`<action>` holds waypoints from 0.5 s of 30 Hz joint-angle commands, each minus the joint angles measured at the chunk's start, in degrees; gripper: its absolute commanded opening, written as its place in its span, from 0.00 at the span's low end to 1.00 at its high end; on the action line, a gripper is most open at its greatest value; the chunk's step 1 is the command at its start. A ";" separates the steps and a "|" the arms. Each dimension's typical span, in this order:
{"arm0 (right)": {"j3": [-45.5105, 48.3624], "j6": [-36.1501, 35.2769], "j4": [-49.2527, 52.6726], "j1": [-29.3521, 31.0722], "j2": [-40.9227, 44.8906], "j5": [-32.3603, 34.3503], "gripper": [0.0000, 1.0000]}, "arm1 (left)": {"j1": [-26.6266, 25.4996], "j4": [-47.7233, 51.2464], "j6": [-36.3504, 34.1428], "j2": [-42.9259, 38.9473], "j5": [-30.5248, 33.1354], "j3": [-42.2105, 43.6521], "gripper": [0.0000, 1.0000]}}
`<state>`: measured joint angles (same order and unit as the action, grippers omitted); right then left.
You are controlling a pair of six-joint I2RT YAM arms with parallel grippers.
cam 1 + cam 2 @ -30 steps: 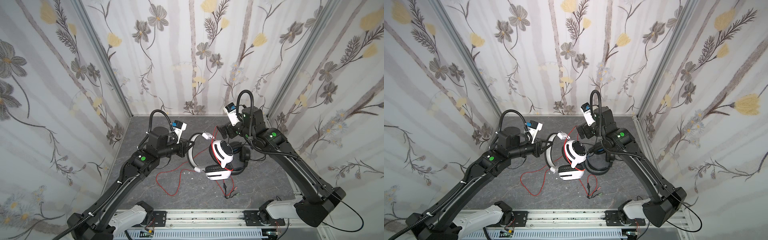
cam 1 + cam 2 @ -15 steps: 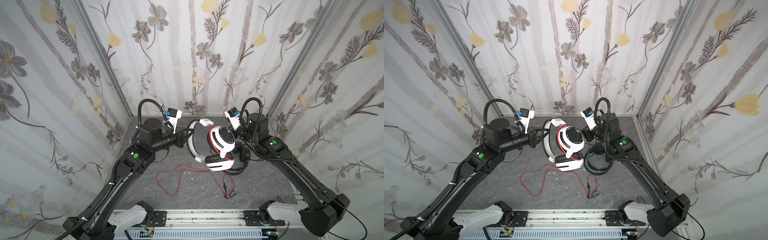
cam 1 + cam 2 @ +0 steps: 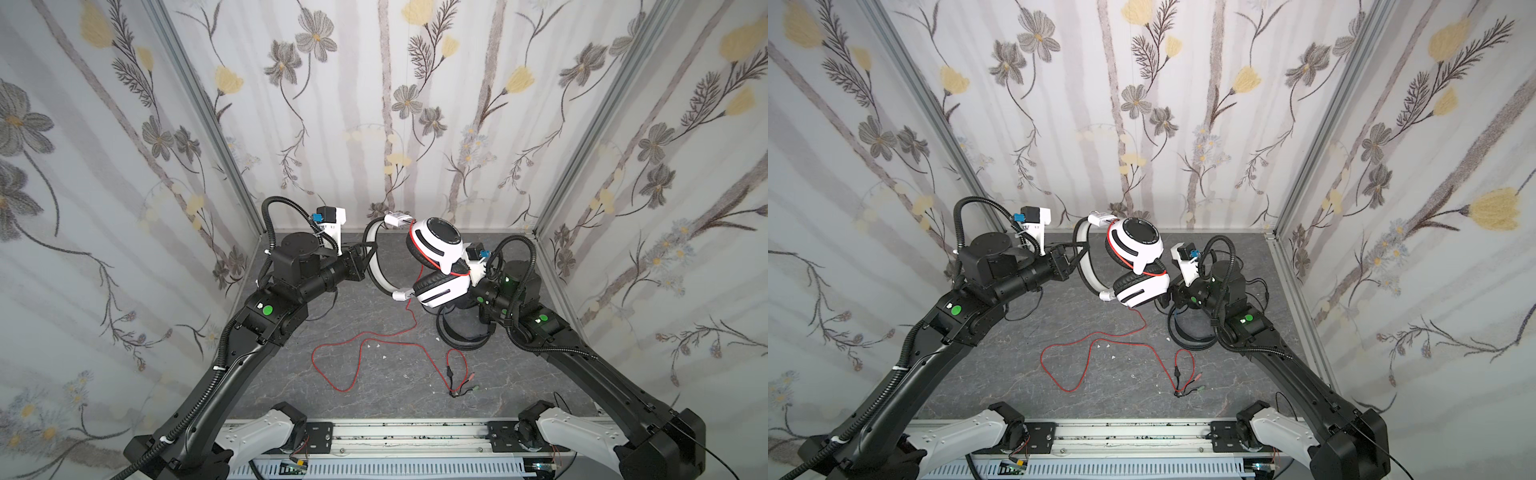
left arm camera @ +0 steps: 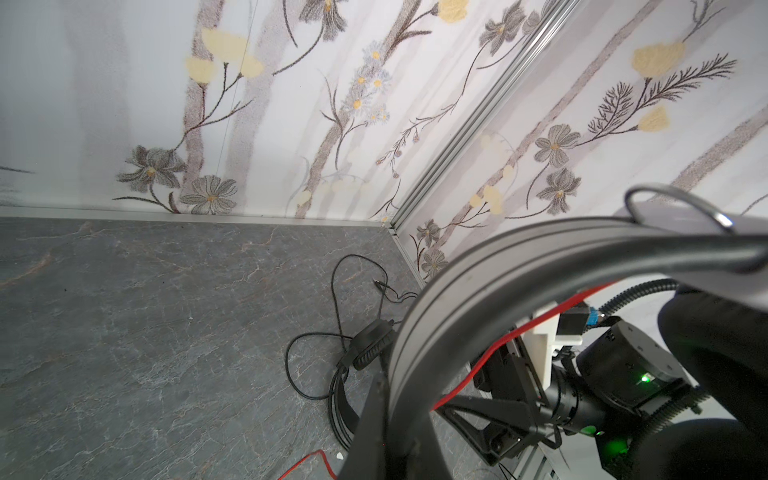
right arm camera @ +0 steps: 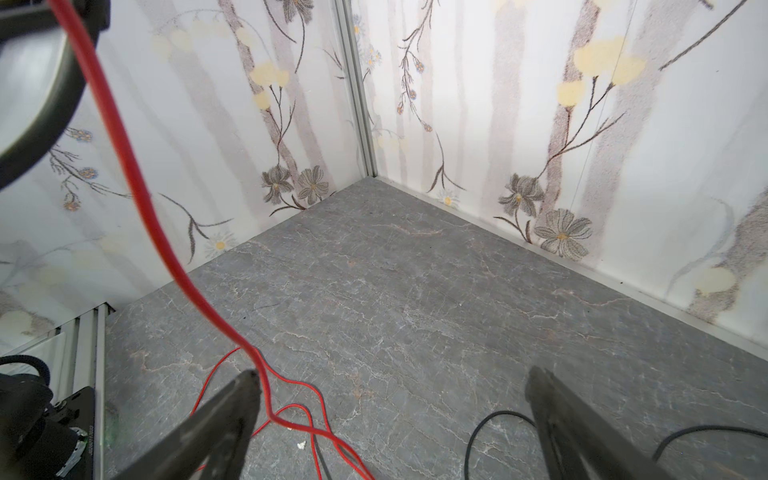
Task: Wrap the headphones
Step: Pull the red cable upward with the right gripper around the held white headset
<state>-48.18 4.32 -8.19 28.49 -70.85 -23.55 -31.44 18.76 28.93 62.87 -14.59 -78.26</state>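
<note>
The white headphones (image 3: 436, 245) (image 3: 1136, 245) with black ear pads hang in the air near the back wall. My left gripper (image 3: 369, 259) (image 3: 1077, 259) is shut on their headband (image 4: 457, 282). Their thin red cord (image 3: 361, 340) (image 3: 1092, 345) drops from the lower ear cup and loops over the grey tabletop. My right gripper (image 5: 392, 374) (image 3: 1167, 297) stands open just under and to the right of that cup, nothing between its fingers; the red cord (image 5: 137, 178) runs past one fingertip. The black headphones (image 3: 457, 332) (image 3: 1187, 332) (image 4: 370, 349) lie on the table beneath the right wrist.
The red cord ends in small plugs (image 3: 461, 386) near the front. A thin black cord (image 4: 340, 291) (image 5: 498, 415) trails from the black headset toward the back right corner. Floral walls close in three sides; a rail (image 3: 395, 432) runs along the front edge.
My left gripper has lifted the white headphones up and toward the back wall, pulling the red cord up off the table. The right arm has dropped lower, under the ear cup.
</note>
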 commanded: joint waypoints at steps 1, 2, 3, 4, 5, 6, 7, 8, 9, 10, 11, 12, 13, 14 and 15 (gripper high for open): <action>3.35 3.25 -9.32 0.24 0.44 -3.16 1.00 | 0.07 -2.26 2.11 1.09 1.23 -2.74 0.00; 4.41 3.96 -11.24 0.23 0.61 -3.61 1.00 | 0.16 -1.66 2.10 1.41 1.24 -3.46 0.00; 4.85 5.05 -13.49 0.29 0.70 -4.34 1.00 | 0.15 -0.97 2.14 1.81 1.27 -4.23 0.00; 7.42 6.05 -15.77 0.39 0.70 -5.71 1.00 | 0.17 -0.44 2.25 2.18 1.23 -4.61 0.00; 8.22 6.62 -17.39 0.63 0.66 -6.77 1.00 | 0.20 0.00 2.26 2.48 1.08 -5.50 0.00; 8.92 7.24 -18.84 0.98 0.38 -7.63 1.00 | 0.23 0.72 2.21 3.05 0.91 -7.10 0.00; 9.75 7.97 -20.48 1.39 0.04 -8.34 1.00 | 0.29 1.64 2.21 3.55 0.88 -8.12 0.00; 10.29 8.78 -22.01 1.89 -0.45 -8.81 1.00 | 0.28 2.20 2.26 3.98 0.90 -8.74 0.00; 11.09 9.67 -24.10 2.66 -1.14 -9.09 1.00 | 0.29 2.44 2.29 4.46 0.79 -9.29 0.00; 11.83 10.28 -26.15 3.45 -2.06 -8.99 1.00 | 0.32 2.64 2.52 4.73 0.73 -9.74 0.00; 12.40 10.65 -27.53 4.19 -3.03 -8.71 1.00 | 0.33 2.81 2.66 5.05 0.70 -10.04 0.00; 12.76 11.16 -29.23 4.87 -4.34 -8.24 1.00 | 0.45 2.98 2.86 5.29 0.62 -10.36 0.00; 13.21 12.04 -31.29 5.39 -5.83 -8.05 1.00 | 0.42 2.99 3.21 5.34 0.61 -10.50 0.00; 13.55 13.08 -33.85 5.85 -7.16 -8.08 0.99 | 0.54 2.98 3.49 5.33 0.59 -10.51 0.00; 13.78 14.05 -36.45 6.28 -8.67 -8.09 0.99 | 0.51 3.05 3.96 5.25 0.53 -10.43 0.00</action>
<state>-34.96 14.50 -33.67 33.98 -77.10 -31.03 -31.03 24.34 29.80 68.20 -13.56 -87.94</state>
